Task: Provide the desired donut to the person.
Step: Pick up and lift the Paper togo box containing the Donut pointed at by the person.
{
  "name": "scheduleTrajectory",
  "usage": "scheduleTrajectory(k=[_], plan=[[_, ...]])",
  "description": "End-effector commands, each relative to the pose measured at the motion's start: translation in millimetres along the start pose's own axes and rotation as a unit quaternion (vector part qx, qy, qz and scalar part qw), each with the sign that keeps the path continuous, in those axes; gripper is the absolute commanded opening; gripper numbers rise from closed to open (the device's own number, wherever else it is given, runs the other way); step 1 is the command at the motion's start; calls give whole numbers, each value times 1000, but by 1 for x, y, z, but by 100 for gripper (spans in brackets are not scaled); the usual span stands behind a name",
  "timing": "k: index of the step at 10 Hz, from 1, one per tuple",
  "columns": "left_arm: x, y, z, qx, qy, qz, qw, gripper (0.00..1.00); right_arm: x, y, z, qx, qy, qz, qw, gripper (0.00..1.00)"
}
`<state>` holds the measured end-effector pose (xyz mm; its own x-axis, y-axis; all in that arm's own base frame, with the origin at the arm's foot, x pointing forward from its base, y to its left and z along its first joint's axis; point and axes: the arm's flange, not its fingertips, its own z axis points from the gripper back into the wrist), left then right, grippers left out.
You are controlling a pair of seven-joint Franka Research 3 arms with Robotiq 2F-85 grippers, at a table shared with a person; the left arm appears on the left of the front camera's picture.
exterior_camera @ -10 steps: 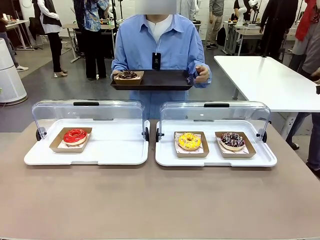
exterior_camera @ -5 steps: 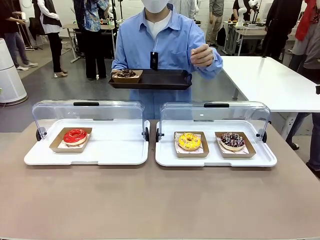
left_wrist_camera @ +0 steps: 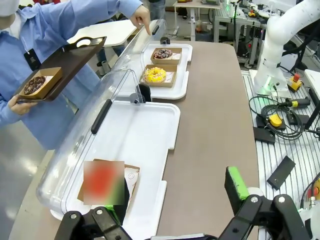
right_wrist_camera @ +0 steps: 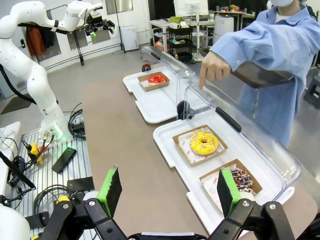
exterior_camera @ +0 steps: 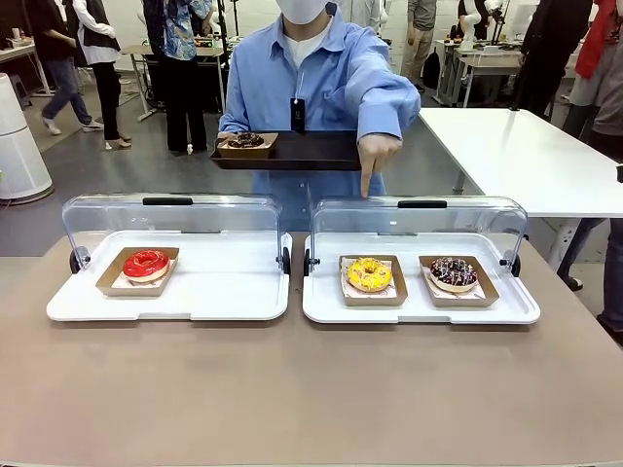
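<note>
The brown tabletop [exterior_camera: 311, 389] carries two white trays, lids raised. The person [exterior_camera: 311, 78] points a hand [exterior_camera: 375, 151] down over the yellow donut [exterior_camera: 369, 273], which lies in the right tray [exterior_camera: 409, 313] beside a chocolate sprinkled donut [exterior_camera: 453, 271]. The left end effector [left_wrist_camera: 175, 197] and the right end effector [right_wrist_camera: 169, 190] gape wide, holding nothing.

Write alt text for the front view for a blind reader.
A person in a blue shirt points down toward a yellow donut while holding a dark tray with a chocolate donut. On the table, the open left case holds a red donut, the open right case the yellow and a sprinkled donut.
</note>
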<state>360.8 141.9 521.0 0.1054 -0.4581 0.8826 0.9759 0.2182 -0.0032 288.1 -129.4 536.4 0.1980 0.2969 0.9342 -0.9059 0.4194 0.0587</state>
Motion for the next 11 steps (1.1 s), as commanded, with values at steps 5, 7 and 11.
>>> scheduleTrajectory(k=[5, 7, 11], plan=[[0, -2, 0, 0, -6, -3, 1000, 100, 2, -3, -1, 2, -16, 7, 1000, 100], [0, -2, 0, 0, -6, -3, 1000, 100, 2, -3, -1, 2, -16, 7, 1000, 100], [0, -2, 0, 0, -6, -3, 1000, 100, 0, 0, 0, 0, 0, 0, 1000, 100]])
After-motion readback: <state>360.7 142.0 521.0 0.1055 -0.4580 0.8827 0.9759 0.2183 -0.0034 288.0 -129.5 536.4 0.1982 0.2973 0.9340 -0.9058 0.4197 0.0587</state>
